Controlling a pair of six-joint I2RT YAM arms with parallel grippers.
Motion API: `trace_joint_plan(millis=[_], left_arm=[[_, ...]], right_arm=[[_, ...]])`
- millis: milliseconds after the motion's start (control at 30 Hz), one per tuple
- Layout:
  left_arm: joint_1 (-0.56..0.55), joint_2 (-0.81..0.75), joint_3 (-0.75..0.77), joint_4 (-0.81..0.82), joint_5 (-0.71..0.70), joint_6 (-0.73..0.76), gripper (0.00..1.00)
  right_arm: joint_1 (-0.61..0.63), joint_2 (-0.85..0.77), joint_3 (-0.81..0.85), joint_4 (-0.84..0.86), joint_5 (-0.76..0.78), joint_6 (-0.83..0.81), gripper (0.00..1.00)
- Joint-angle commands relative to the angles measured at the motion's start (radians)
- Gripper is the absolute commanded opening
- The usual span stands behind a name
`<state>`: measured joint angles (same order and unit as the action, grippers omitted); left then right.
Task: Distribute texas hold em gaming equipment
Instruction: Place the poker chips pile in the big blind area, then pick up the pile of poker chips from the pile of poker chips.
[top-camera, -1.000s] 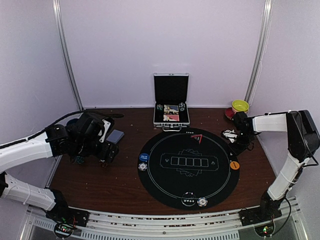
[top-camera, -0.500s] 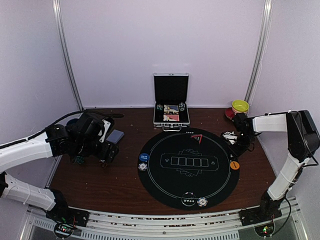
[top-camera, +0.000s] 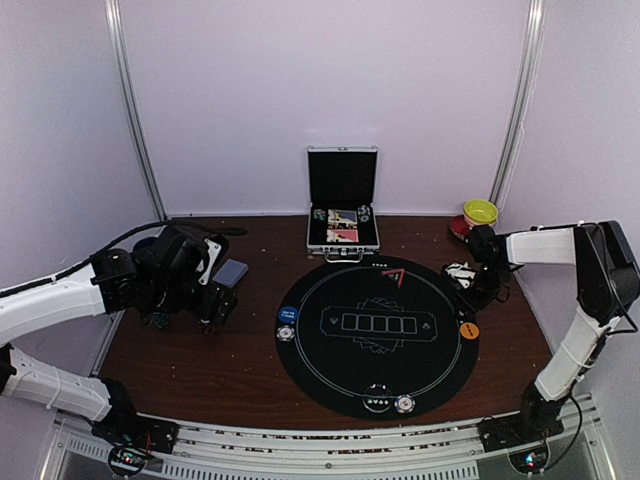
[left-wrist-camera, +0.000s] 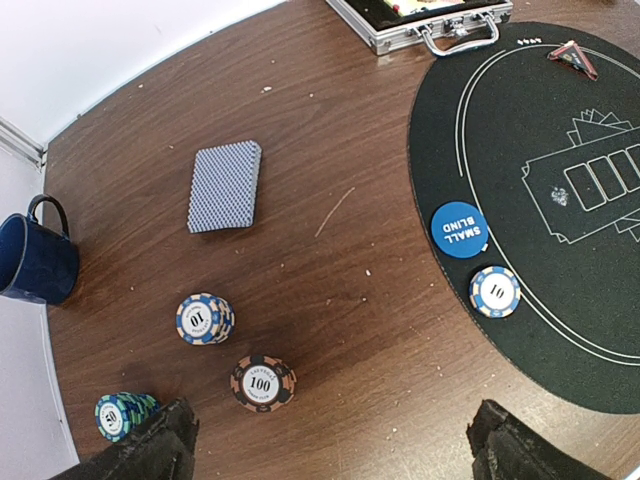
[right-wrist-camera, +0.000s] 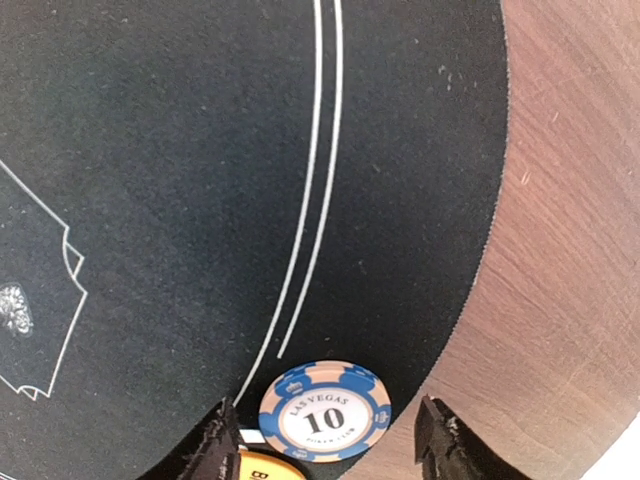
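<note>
Closest to me, on the near rim of the black mat (top-camera: 420, 365), the near chip (top-camera: 404, 404) lies flat, that seat already served. To the left, my left claw (left-wrist-camera: 332, 425) hangs wide over the bare desk (left-wrist-camera: 360, 330), holding nothing. The teal stack (left-wrist-camera: 122, 414), the 100 stack (left-wrist-camera: 263, 382) and the 10 stack (left-wrist-camera: 203, 319) sit just ahead of it, and the card deck (left-wrist-camera: 224, 185) lies face down beyond them. On the mat's left edge the blue button (left-wrist-camera: 460, 229) sits just beside the left 10 chip (left-wrist-camera: 495, 291). Across on the right is the step in hand. My right claw (right-wrist-camera: 328, 430) straddles the right 10 chip (right-wrist-camera: 323, 405), which lies flat just inside the mat's edge; the jaws are parted and touch neither side, so nothing is gripped. The orange button (right-wrist-camera: 262, 467) is close against the chip's lower left; whether they touch I cannot tell. I judge the clean exit is a straight lift with the jaws no narrower, and no sideways drift that could skate the chip off the mat or nudge the button. Farthest back, the silver case (top-camera: 343, 230) stands open.
</note>
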<state>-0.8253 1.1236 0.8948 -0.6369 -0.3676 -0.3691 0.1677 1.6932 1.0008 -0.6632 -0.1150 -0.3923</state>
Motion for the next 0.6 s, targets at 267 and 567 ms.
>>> trace_joint_plan(millis=[267,567], left_arm=[[0.043,0.051,-0.008,0.038,-0.027,0.031,0.98],[0.141,0.231,0.034,0.003,0.025,0.026,0.98]], right_arm=[[0.079,-0.177,0.142,-0.021,0.011,0.073,0.89],[0.314,-0.112,0.470,-0.080,0.019,0.128,0.96]])
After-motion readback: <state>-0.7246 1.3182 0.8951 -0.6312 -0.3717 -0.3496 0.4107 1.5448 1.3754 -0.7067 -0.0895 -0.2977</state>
